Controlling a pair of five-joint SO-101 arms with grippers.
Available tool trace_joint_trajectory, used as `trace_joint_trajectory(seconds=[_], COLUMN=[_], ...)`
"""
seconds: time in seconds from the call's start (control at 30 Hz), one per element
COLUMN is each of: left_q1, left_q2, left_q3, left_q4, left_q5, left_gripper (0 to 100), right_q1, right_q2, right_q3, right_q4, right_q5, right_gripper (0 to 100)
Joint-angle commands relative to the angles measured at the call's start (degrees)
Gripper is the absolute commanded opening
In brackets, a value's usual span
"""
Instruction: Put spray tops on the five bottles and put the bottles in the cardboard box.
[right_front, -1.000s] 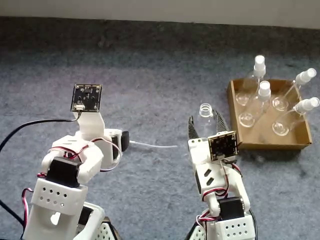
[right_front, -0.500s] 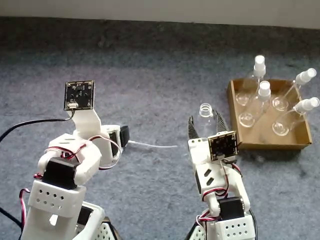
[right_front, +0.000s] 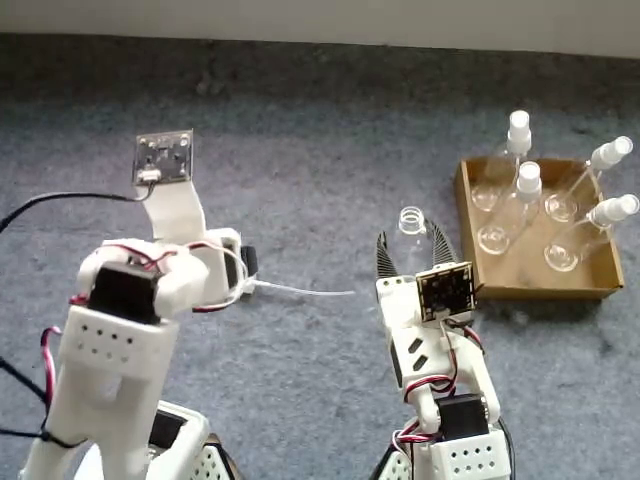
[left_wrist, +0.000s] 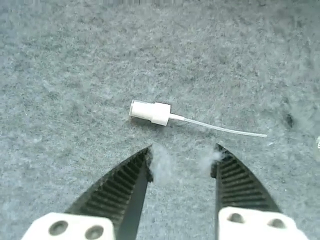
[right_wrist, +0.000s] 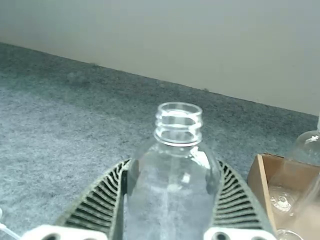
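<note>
The right gripper (right_wrist: 172, 172) pinches the 1 uncapped bottle (right_wrist: 176, 150) upright, near the cardboard box (right_front: 535, 291), where 4 capped bottles (right_front: 521, 190) already sit. The left gripper (left_wrist: 181, 159) hovers with its jaws part open well above the spray top (left_wrist: 151, 112), which lies flat on the grey carpet (left_wrist: 60, 60), its thin dip tube (left_wrist: 225, 131) pointing toward the bottle. A good pickup probably closes across the white head (not the flimsy tube), squarely enough that the tube hangs straight for threading into the open neck, with the bottle held steady.
</note>
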Motion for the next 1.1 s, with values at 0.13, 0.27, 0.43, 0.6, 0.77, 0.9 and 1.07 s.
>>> trace_joint_trajectory(seconds=[0.13, 0.27, 0.43, 0.6, 0.77, 0.9, 1.07], left_q1=[1.19, 1.19, 1.19, 1.19, 1.19, 1.8, 4.09], left_q2=[20.62, 23.96, 27.3, 33.45, 38.55, 41.19, 41.98], left_q3=[-10.24, -13.76, -15.16, -15.25, -15.43, -15.08, -15.08], left_q4=[0.53, 0.0, -1.85, -5.27, -9.93, -13.01, -13.01], left_q5=[9.85, 14.15, 18.55, 19.69, 19.69, 19.69, 19.69], left_gripper=[15, 15, 15, 15, 15, 15, 15], right_q1=[-0.13, -0.13, -0.13, -0.13, -0.13, -0.13, -0.13], right_q2=[0.48, 0.48, 0.48, 0.48, 0.48, 0.48, 0.48], right_q3=[8.92, 8.92, 8.92, 8.92, 8.92, 8.92, 8.92], right_q4=[0.22, 0.31, 0.31, 0.31, 0.31, 0.31, 0.31], right_q5=[0.26, 0.26, 0.26, 0.26, 0.26, 0.26, 0.26], right_gripper=[12.0, 12.0, 12.0, 12.0, 12.0, 12.0, 12.0])
